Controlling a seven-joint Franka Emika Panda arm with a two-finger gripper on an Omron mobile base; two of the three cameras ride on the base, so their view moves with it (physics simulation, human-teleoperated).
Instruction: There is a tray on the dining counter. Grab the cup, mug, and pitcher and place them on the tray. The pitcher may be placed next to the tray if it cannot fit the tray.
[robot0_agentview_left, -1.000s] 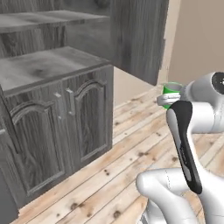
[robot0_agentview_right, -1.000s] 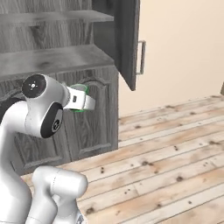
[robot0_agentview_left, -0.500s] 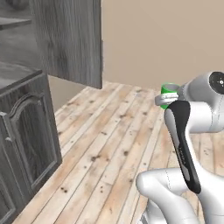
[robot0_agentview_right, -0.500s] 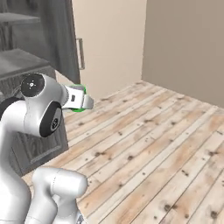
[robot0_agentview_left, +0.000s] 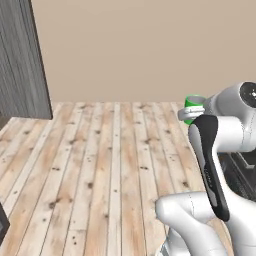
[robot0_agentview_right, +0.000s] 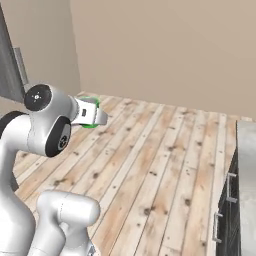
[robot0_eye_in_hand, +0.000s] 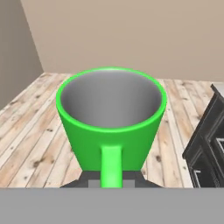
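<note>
mug (robot0_eye_in_hand: 111, 127) sits dead centre of the hand view, bright green, grey inside, handle pointing straight down toward the bottom edge. gripper (robot0_eye_in_hand: 111, 180) clamped on the mug at its lower part, dark fingertips just visible either side of the handle at the bottom of the frame

left base view: mug (robot0_agentview_left: 194, 103) is a green sliver at centre right, peeking out just left of the white wrist, held up in the air well above the floor. right base view: mug (robot0_agentview_right: 90, 114) at centre left, mostly hidden behind the white hand block, green edge showing above and below it

surroundings: light plank floor (robot0_agentview_left: 110, 160) fills the middle of both base views, plain beige wall (robot0_agentview_right: 165, 45) across the top. dark grey wood-grain panel (robot0_agentview_left: 22, 60) at the upper left of the left base view. dark cabinet with a pale top (robot0_agentview_right: 245, 190) along the right edge of the right base view, same dark cabinet front (robot0_eye_in_hand: 205, 148) at lower right of the hand view
</note>
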